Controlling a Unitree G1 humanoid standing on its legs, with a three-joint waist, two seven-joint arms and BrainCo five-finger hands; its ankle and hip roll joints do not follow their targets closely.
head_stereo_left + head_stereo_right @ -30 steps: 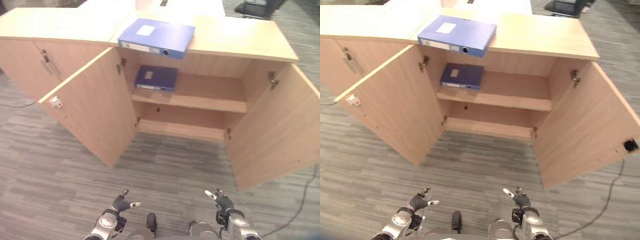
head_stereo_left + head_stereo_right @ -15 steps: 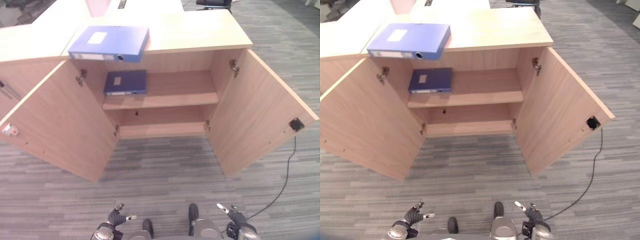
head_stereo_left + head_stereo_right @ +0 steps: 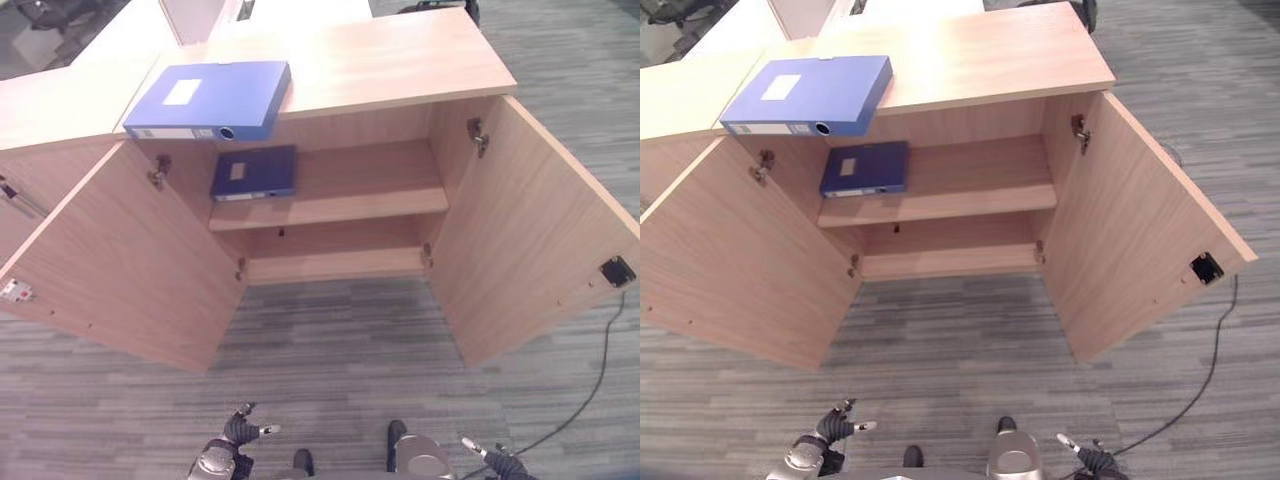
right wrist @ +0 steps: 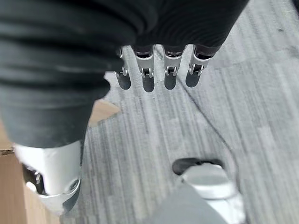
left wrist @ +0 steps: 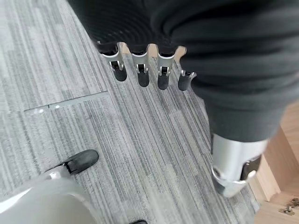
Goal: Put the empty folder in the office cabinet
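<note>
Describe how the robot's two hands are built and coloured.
Both the left hand and the right hand have a dark ribbed cover over the back and wrist, a row of short silver fingers ending in dark rounded tips, and a thicker silver thumb set apart from the row.

- You have a light wood-grain office cabinet (image 3: 340,200), the same tan on both open doors, both shelves and the top.
- The folder (image 3: 208,99) on the cabinet top is bright blue with a white label.
- The second folder (image 3: 254,172), on the upper shelf, is darker navy blue, also with a pale label.
- The floor (image 3: 340,370) is grey carpet, striped in lighter and darker bands.
- The left hand (image 5: 140,70) and right hand (image 4: 159,70) show silver fingers with dark tips, under black ribbed covers.
</note>
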